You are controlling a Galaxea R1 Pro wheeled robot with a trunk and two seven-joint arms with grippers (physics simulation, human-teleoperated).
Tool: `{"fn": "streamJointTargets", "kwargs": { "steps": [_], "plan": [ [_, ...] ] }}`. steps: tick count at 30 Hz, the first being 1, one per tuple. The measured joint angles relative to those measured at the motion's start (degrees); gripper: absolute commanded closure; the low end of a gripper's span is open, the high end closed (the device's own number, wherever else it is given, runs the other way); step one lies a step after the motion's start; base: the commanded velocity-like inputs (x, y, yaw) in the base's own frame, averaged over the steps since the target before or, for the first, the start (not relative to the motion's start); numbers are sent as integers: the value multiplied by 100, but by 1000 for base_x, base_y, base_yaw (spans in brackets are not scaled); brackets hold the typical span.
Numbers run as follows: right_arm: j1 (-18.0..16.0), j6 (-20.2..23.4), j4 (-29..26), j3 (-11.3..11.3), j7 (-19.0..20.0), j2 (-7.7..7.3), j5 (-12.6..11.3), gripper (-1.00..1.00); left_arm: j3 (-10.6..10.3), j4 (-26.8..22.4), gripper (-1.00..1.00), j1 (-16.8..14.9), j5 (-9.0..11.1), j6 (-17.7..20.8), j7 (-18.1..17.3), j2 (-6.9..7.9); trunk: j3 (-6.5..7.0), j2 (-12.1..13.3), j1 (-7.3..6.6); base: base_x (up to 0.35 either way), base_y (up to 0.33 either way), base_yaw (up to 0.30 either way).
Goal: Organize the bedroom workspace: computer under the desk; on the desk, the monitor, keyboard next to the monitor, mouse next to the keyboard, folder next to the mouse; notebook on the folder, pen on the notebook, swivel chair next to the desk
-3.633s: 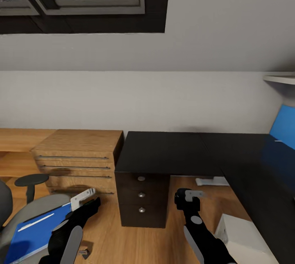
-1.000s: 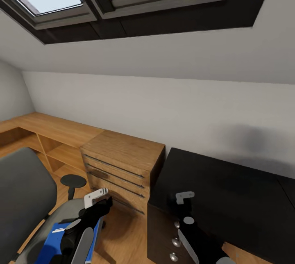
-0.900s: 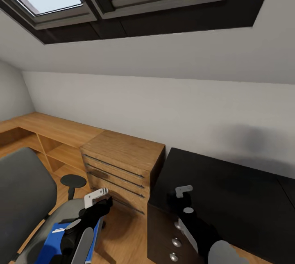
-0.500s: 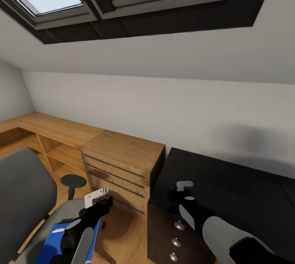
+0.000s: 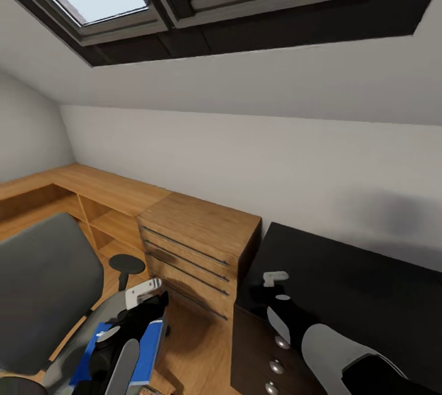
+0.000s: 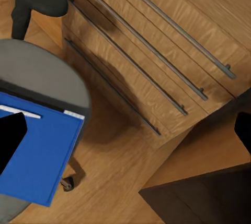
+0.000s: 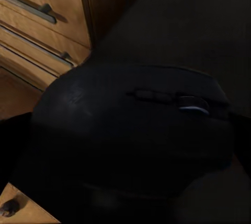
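Black mouse [image 7: 130, 140] carried over the desk [image 5: 368, 284] corner.
Head view: right gripper [image 5: 274, 287] hovers over the desk at 5 o'clock; left gripper [image 5: 146, 297] at 7 o'clock hangs above the swivel chair [image 5: 49, 284] and blue folder [image 5: 147, 352]. Left wrist view: its jaws stand wide, holding nothing. Right wrist view: the mouse looks clamped between the jaws; released this near the edge, it might slide off.

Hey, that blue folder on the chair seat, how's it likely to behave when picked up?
The folder looks thin and flat, so probably light and may flex. One corner sticks out past the chair seat, so it can likely be gripped there.
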Motion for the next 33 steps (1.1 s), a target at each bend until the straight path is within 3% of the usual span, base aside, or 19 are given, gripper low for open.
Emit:
{"fn": "streamJointTargets", "kwargs": {
  "steps": [13, 23, 33],
  "plan": [
    [3, -48, -10, 1, 0, -14, 2, 100, -3, -7, -100, -1, -1, -9, 1, -11, -249, -522, 286, 0, 0, 87],
    [4, -51, -36, -16, -13, -258, -13, 100, -3, -7, -100, -1, 0, -9, 5, -11, -429, -924, 505, 0, 0, 0],
    [6, -41, -28, -18, -18, -296, -27, 100, -3, -7, -100, -1, 0, -6, 9, -10, -609, -1325, 725, 0, 0, 0]
  ]
}}
